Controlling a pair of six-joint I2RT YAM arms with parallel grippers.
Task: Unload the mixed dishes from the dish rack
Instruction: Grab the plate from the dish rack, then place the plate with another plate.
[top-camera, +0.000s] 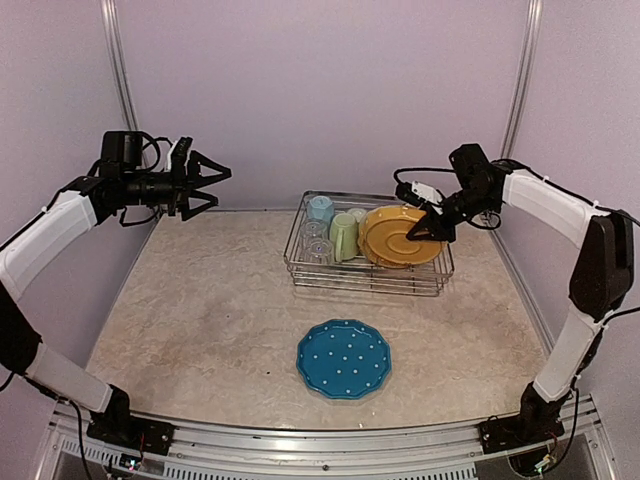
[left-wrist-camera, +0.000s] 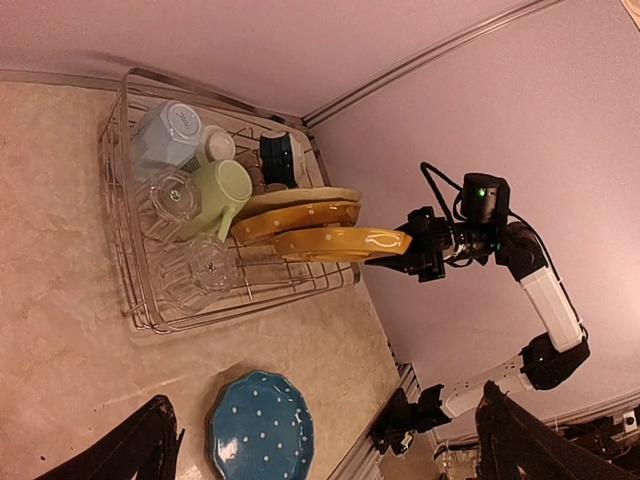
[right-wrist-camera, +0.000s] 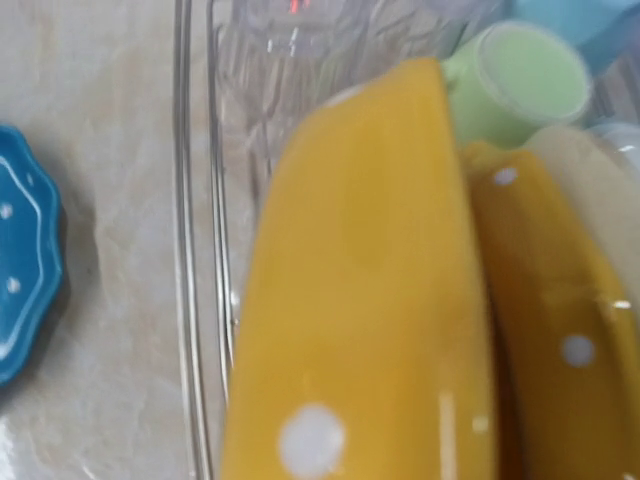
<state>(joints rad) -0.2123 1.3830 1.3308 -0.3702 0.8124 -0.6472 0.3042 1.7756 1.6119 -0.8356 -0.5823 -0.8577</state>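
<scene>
Dish rack, shiny wire basket, rectangular, sits at approx 1 o'clock on the marbled beige table, near the back wall. R gripper comes in from 3 o'clock, fingers nearly shut and pinching the rim of the front yellow plate: glossy glazed, scalloped edge, white dots. That plate stands on edge, tilted, its rim poking past the rack's wire side twd the gripper. Just behind it, a second yellow plate w/ same dotted glaze, then a cream plate, all leaning together. At 9 o'clock of the plates: pale green mug, smooth, matte, standing upside down; light blue mug upside down in the far corner; faceted clear glasses along the rack's left side; small dark bowl at the back. Blue plate, scalloped, white-dotted, lies flat on the table at 6 o'clock of the rack, well apart from it. L gripper hangs in the air at 10 o'clock, fingers spread wide, holding nothing.
</scene>
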